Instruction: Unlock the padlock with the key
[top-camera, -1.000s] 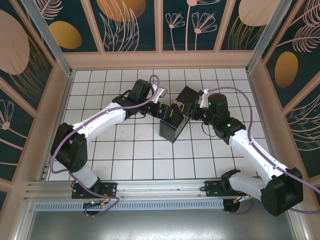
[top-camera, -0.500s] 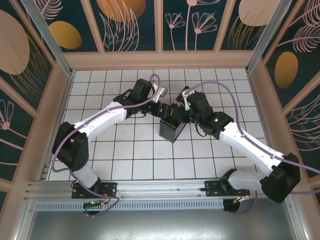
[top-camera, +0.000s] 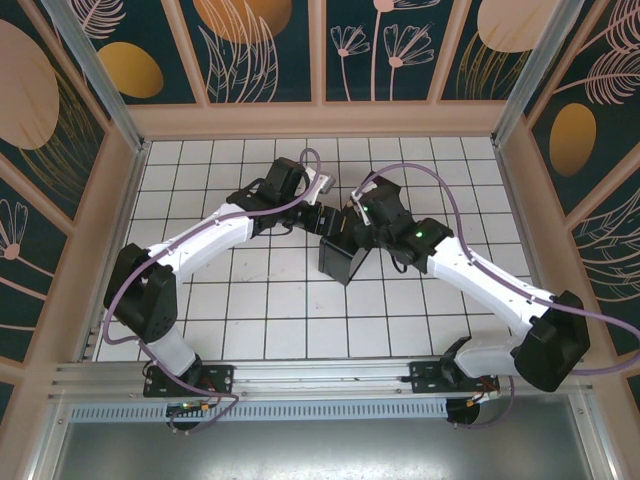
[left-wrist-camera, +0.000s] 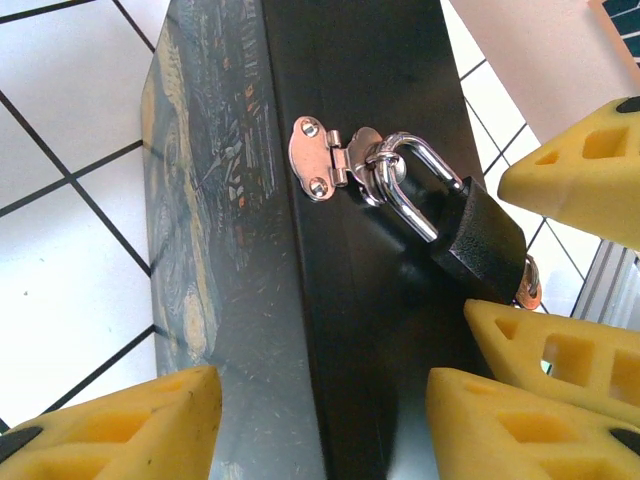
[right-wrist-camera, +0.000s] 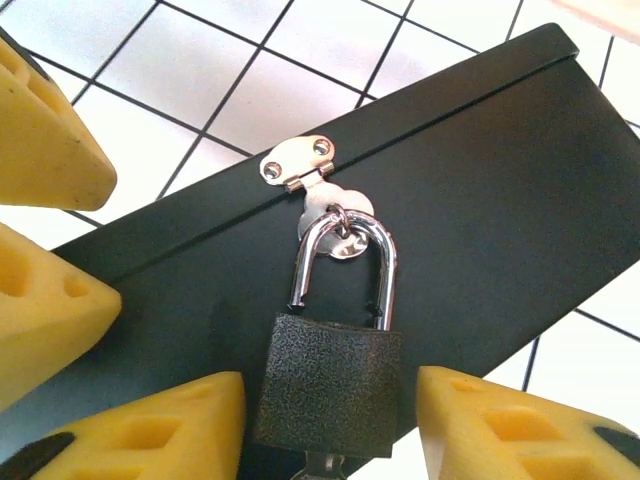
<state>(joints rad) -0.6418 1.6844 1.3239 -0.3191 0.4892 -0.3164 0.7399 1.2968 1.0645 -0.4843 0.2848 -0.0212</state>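
A black metal box stands on end on the tiled table. My left gripper is part open at the box, not gripping it. A black padlock hangs by its chrome shackle from the box's hasp. The shackle's left leg appears to end just above the padlock body. A key sticks in the bottom of the padlock, and its head peeks out past the padlock. My right gripper is open, its fingers flanking the padlock body with gaps on both sides.
White tiled floor surrounds the box, with wooden walls at the back and sides. Both arms meet at the box near the table's middle. The right gripper's yellow fingers crowd the padlock in the left wrist view.
My right arm has turned its gripper at the padlock and lowered it slightly. The left arm and the box have stayed put.
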